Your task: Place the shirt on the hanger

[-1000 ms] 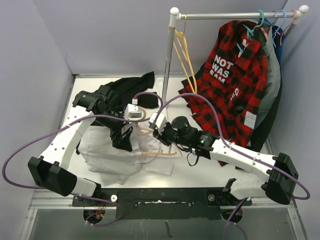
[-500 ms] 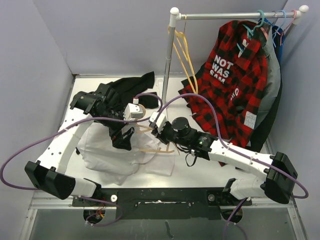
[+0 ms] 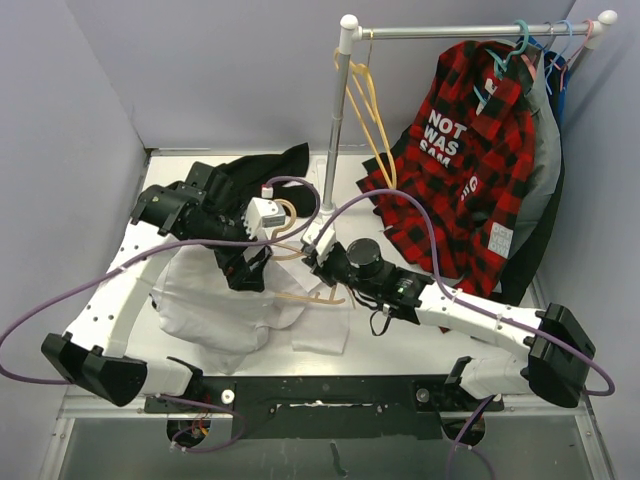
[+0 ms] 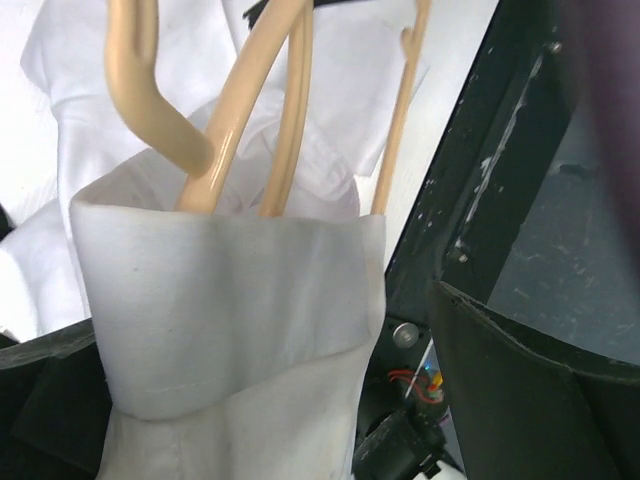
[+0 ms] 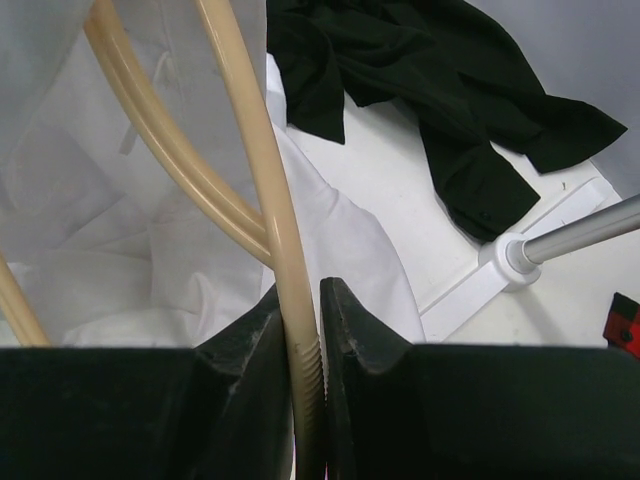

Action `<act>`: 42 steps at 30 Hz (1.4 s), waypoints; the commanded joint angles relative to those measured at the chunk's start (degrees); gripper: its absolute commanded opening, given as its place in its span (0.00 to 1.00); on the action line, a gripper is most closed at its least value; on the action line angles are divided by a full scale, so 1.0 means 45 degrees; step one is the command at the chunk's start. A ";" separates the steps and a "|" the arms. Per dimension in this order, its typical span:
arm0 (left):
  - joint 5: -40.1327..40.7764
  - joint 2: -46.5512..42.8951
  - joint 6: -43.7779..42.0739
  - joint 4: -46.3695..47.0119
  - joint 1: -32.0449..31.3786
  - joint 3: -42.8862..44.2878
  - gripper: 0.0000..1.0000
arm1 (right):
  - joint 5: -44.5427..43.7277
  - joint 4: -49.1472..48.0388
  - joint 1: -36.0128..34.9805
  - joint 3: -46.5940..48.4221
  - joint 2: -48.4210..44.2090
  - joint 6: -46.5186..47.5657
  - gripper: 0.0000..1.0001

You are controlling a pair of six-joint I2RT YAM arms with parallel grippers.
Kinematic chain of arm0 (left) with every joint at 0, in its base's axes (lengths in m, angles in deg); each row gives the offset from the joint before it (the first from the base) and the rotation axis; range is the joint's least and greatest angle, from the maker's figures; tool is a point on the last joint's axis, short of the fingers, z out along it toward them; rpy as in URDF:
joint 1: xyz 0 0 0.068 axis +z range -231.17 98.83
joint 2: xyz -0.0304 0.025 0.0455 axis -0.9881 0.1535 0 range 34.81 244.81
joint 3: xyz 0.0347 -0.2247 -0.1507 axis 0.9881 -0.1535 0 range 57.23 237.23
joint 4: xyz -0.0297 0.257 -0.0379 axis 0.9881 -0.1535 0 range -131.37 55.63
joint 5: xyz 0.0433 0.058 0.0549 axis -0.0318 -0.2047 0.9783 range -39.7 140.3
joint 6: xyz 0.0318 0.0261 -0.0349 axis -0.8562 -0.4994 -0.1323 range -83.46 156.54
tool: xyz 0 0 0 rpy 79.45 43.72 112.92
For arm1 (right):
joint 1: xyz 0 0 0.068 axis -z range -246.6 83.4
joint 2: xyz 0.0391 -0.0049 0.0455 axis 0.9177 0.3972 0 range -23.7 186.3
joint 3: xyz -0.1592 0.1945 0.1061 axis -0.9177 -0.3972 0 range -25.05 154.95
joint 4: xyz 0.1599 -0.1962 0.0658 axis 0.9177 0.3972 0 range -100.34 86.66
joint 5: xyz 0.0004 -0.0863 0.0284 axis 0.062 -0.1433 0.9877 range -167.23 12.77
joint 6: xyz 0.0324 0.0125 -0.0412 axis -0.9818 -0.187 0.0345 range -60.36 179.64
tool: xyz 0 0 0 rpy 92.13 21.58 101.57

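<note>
My left pincer (image 3: 244, 268) has just widened slightly from nearly to fully open, so it grips nothing now. In its wrist view the white collar of the shirt (image 4: 230, 320) stands loose between the spread jaws, with the arms of the hanger (image 4: 240, 110) running down into the neck opening. I take that to mean the collar has been let go around the hanger, though neither shoulder looks seated yet and most of the shirt (image 3: 215, 310) lies heaped on the surface (image 3: 400, 345) below my left arm. Compared with a second ago, my left forearm has swung outward to the left, and the hanger (image 3: 305, 297) has slid a little leftward, further over the cloth. Just right of it, my right pincer (image 5: 305, 300) is unchanged, pinched tight on one tan bar of the hanger (image 5: 255, 130) and holding it above the fabric. Behind lies the black garment (image 3: 265, 170), untouched, and far right the plaid shirt (image 3: 470, 170) hangs as before.
</note>
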 commanded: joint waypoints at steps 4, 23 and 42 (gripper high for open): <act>-0.2968 -0.1195 0.1954 0.0684 0.0052 0.0568 0.98 | -0.1270 -0.1945 -0.0079 -0.0203 0.0257 -0.0688 0.00; -0.3139 -0.0829 0.4363 0.2214 -0.0602 0.1970 0.98 | -0.0935 -0.1788 -0.0509 0.1186 0.1842 -0.0315 0.00; -0.1771 -0.0652 0.5055 0.1275 -0.1470 0.2668 0.98 | -0.1969 -0.1710 -0.0639 0.1130 0.3261 0.1155 0.00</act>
